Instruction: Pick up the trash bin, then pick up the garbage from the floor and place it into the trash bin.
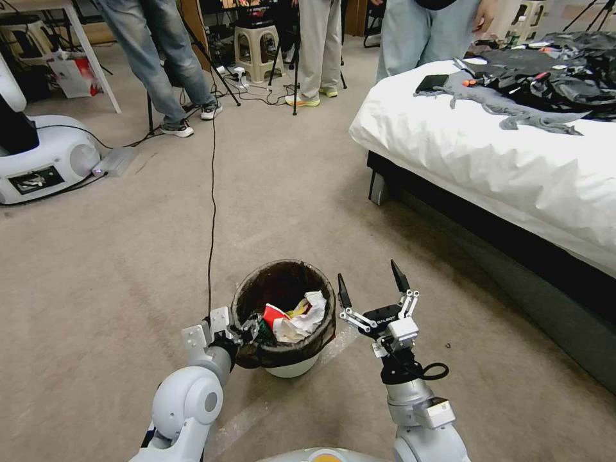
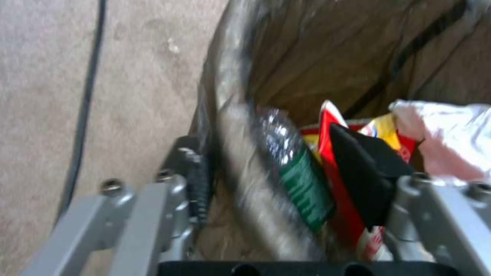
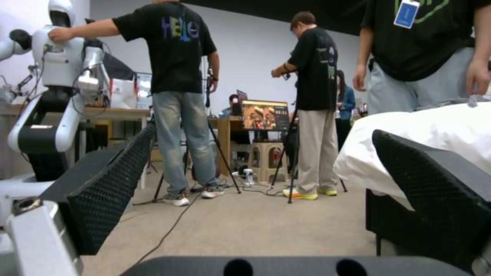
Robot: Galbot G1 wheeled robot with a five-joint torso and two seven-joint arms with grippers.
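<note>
A beige carpeted floor [image 1: 128, 256] carries the scene. A thin black cable [image 1: 212, 192] runs along it toward the trash bin [image 1: 285, 314]; whether the bin rests on the floor cannot be told. To the right stands a bed [image 1: 487, 160] under white bedding, with dark clothes and bags [image 1: 552, 80] piled on top.

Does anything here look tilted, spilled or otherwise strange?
Nothing looks spilled. The trash bin is upright, and the left gripper is opening around its bagged rim. The garbage stays inside. The right gripper is open and empty beside it.
</note>
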